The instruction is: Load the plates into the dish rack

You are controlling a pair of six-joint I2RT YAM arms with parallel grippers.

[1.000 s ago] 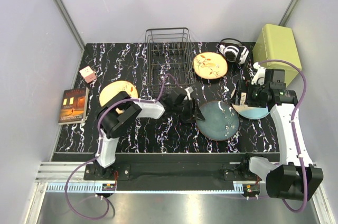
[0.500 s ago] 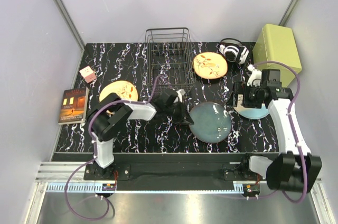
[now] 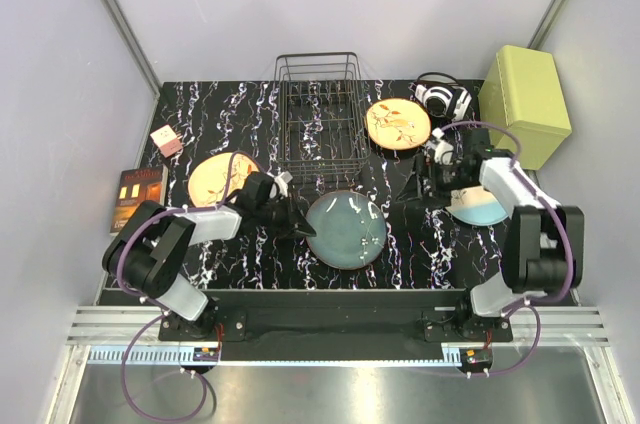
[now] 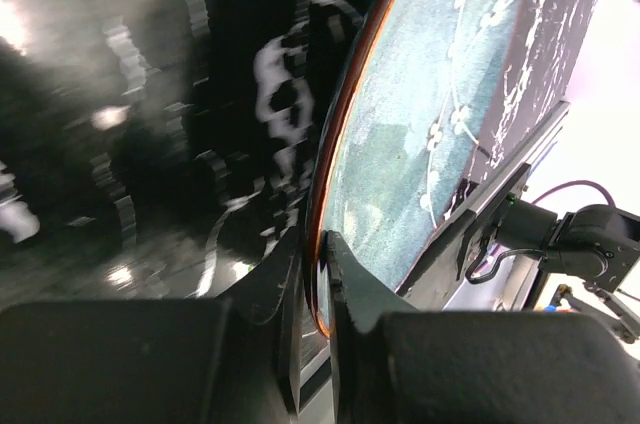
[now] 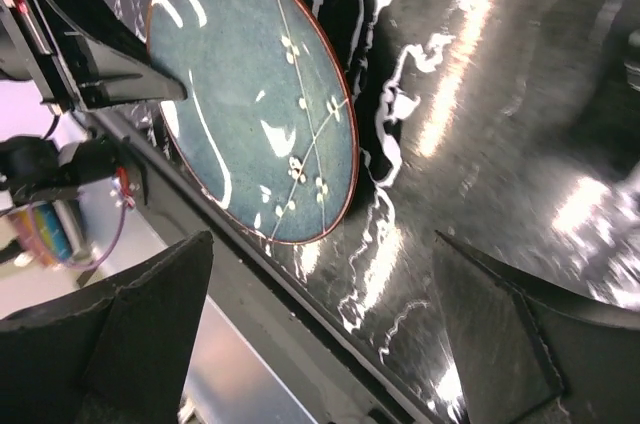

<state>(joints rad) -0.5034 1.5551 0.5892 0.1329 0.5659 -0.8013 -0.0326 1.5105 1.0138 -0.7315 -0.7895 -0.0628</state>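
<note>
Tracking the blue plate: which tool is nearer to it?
Left. The left tool grips the blue plate by its left rim; the right tool is open, off to the plate's right and farther back, not touching it.

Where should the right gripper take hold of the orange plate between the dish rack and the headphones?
Probably on its near rim, coming in low from the front. The orange plate lies flat, so only its thin edge can be pinched; the dish rack crowds its left and the headphones its far right.
</note>
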